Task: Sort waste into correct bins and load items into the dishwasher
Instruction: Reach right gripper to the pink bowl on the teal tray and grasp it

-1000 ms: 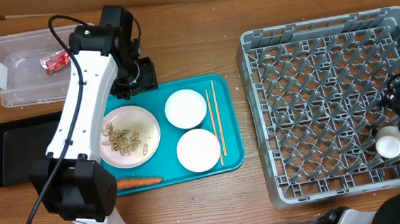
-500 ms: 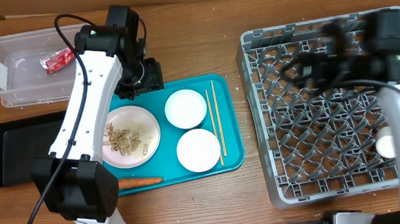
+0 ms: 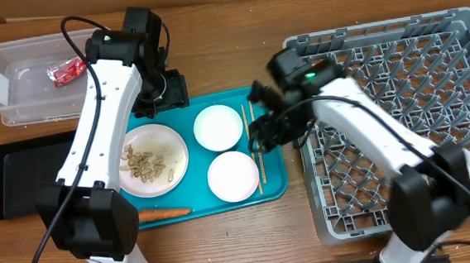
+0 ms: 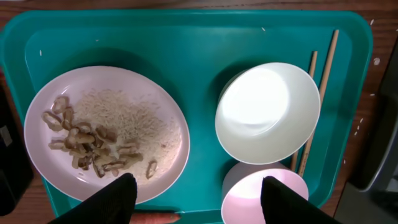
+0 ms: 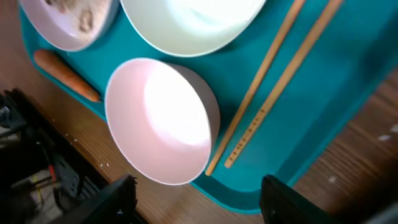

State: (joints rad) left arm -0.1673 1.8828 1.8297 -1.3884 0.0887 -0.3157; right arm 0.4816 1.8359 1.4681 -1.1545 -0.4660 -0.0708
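Observation:
My left gripper (image 3: 156, 94) (image 4: 198, 186) hangs open and empty over the teal tray's back left. Below it lie a white plate (image 4: 106, 130) with beige food bits (image 4: 93, 146), a white bowl (image 4: 267, 112), a pale pink bowl (image 4: 264, 196) and an orange carrot (image 4: 155, 217). My right gripper (image 3: 264, 129) (image 5: 199, 190) is open above the tray's right edge, holding nothing. It hovers by the two chopsticks (image 5: 273, 93) and the pink bowl (image 5: 158, 121). The red wrapper (image 3: 66, 71) lies in the clear tub (image 3: 16, 89). To the right stands the grey dish rack (image 3: 395, 54).
A shallow black tray (image 3: 14, 176) sits left of the teal tray (image 3: 276, 178), below the tub. The carrot (image 3: 163, 213) lies on the teal tray's front rim. My right arm stretches across the rack's left half. Bare wood lies between the teal tray and the rack.
My right arm has swung from the rack's front right corner over to the teal tray's right edge, and its jaws have narrowed. The left gripper has barely shifted.

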